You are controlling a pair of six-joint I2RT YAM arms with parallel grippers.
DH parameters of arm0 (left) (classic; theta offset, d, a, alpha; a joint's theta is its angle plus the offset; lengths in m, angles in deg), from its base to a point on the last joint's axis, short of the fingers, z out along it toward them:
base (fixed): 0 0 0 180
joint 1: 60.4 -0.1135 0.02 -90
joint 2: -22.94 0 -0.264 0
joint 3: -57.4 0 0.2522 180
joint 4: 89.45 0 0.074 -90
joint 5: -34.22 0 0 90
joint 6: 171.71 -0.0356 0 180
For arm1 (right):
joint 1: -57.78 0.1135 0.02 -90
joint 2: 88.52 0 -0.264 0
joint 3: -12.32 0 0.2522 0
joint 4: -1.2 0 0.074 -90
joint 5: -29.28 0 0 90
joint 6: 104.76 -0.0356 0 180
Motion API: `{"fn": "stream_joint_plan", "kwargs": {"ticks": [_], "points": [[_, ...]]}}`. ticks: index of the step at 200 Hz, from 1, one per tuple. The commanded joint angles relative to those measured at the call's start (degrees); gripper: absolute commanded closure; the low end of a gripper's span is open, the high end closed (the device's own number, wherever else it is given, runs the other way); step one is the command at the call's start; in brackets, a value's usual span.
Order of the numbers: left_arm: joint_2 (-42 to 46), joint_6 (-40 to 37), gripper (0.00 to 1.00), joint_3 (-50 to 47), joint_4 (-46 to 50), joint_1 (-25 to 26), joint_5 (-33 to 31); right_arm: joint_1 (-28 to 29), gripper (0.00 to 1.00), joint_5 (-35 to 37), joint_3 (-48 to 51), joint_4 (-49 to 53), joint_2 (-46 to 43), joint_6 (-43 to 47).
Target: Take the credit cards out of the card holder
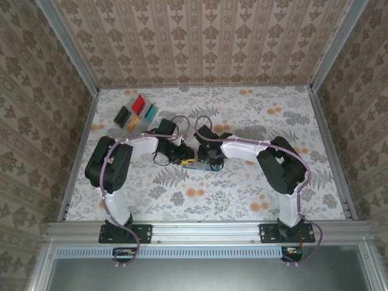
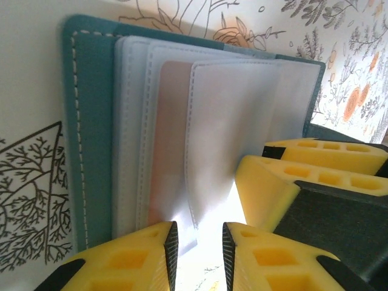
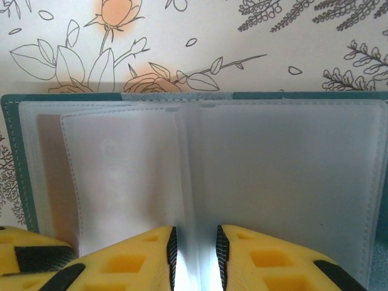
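Card holder (image 3: 200,157) lies open mid-table between my arms, left gripper (image 2: 194,251) and right gripper (image 3: 194,251) each part open at a clear sleeve, four credit cards (image 1: 136,112) already set far-left.

Lab test cell: aluminium frame (image 1: 200,229) at 6 o'clock, wallpapered walls (image 1: 200,36) from 9 to 3, floral table (image 1: 242,194).

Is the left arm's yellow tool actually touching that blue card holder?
Touching. In the left wrist view, the left tool has its yellow fingertips either side of a clear plastic sleeve of the open card holder, the sleeve's edge loose in the open gap between them.
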Motion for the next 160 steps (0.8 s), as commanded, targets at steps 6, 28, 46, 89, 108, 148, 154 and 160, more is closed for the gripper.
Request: {"fn": "stream_joint_plan", "kwargs": {"ticks": [6, 28, 46, 89, 108, 148, 154, 160], "points": [[-0.99, 0.88, 0.72, 1.18, -1.79, 0.27, 2.86, -0.92, 0.71, -0.61, 2.53, 0.57, -0.51, -0.70], [-1.47, 1.84, 0.76, 0.83, -4.15, 0.36, 5.25, -1.36, 0.71, -1.65, 3.16, -1.45, -2.44, -0.40], [-1.95, 3.44, 0.80, -0.19, -7.22, 0.49, 7.35, -1.63, 0.70, -1.38, 3.29, -1.90, -4.41, -0.07], [-2.48, 3.84, 0.80, 0.05, -7.92, 0.79, 7.91, -2.06, 0.64, -0.94, 6.07, -3.71, -10.23, -0.50], [-2.51, 4.40, 0.78, 0.64, -8.66, 1.30, 8.81, -2.15, 0.62, 0.21, 8.04, -4.42, -13.13, -0.88], [-3.64, 5.16, 0.77, 1.31, -9.11, 2.20, 7.87, -2.58, 0.62, 3.46, 10.92, -3.39, -16.90, -1.59], [-3.80, 5.37, 0.77, 1.31, -9.46, 2.33, 8.13, -2.59, 0.62, 3.75, 11.22, -3.30, -17.31, -1.84], [-3.86, 5.66, 0.77, 1.32, -9.97, 2.53, 8.45, -2.68, 0.62, 3.91, 11.65, -3.32, -17.72, -2.01]]}}
